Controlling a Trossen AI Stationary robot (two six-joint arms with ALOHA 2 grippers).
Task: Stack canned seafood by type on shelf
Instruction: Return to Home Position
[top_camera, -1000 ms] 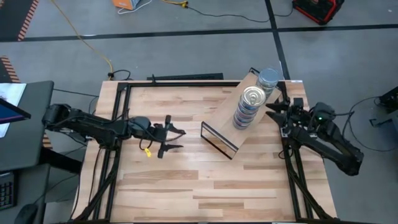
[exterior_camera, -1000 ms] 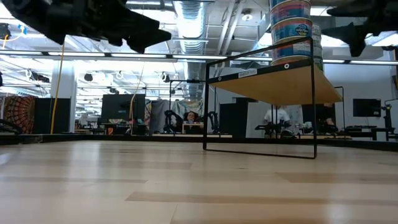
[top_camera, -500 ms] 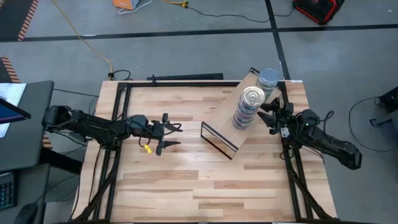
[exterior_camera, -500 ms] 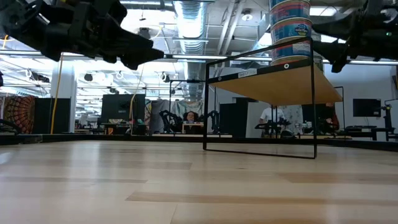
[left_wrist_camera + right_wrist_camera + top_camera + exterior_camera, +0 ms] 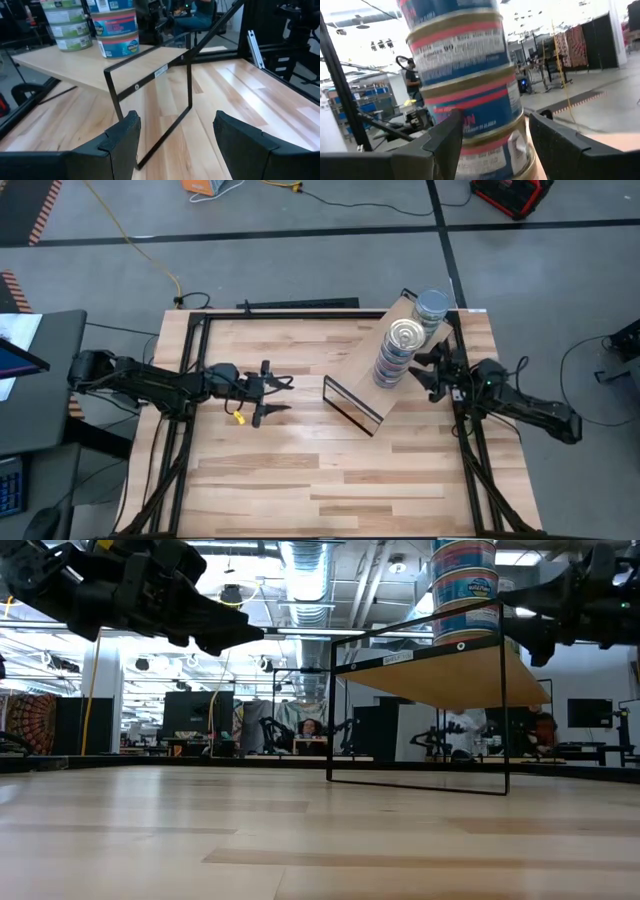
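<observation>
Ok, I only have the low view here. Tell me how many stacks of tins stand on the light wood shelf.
Observer: Two. The high view shows a tall stack of blue-labelled round metal tins on the light wood shelf with the thin black frame, and a second stack of tins behind it, near the far corner.
Operator: Now place the right gripper.
Observer: The right gripper is open, close beside the blue-labelled stack, on its right.
Operator: And the left.
Observer: The left gripper is open and empty, over the wooden tabletop left of the shelf.
</observation>
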